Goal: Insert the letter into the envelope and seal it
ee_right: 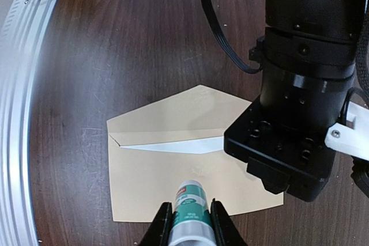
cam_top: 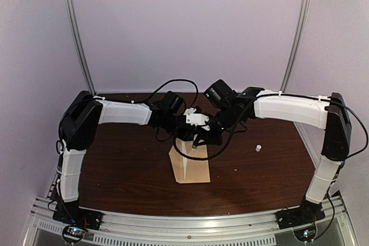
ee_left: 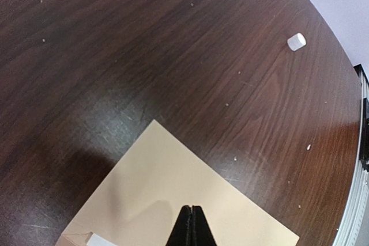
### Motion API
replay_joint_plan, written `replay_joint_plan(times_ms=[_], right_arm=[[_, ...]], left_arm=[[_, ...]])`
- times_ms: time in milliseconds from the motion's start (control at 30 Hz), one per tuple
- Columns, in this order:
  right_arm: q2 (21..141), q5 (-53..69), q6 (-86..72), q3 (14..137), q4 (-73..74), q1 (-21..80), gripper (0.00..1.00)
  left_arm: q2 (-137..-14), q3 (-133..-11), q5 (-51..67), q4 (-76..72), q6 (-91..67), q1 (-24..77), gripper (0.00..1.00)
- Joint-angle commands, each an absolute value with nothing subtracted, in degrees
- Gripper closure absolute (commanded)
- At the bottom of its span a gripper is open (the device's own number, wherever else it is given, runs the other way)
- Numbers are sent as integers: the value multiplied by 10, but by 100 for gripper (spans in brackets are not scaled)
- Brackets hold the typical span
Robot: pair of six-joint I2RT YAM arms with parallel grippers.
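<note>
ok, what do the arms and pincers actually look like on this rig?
Both arms: white shell links, left arm and right arm, with black joint housings and black bases. Loose black cables loop near the wrists. Left pincer and right pincer have plain black fingers. No markings visible.

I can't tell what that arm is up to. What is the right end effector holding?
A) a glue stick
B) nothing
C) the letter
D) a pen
A: the right wrist view shows a green-labelled glue stick clamped in the right end effector, over the envelope.
</note>
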State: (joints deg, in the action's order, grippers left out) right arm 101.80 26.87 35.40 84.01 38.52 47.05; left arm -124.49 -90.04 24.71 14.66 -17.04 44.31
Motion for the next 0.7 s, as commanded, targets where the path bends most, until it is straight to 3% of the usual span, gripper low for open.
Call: replay_joint_plan(times_ms=[0, 667], right_arm=[[1049, 238, 368, 855, 357, 476, 100], [1150, 213, 357, 895, 346, 478, 100]], left_arm=[[-1271, -915, 254, 143, -182, 429, 100], [-1304, -910, 275, 141, -187, 414, 100]])
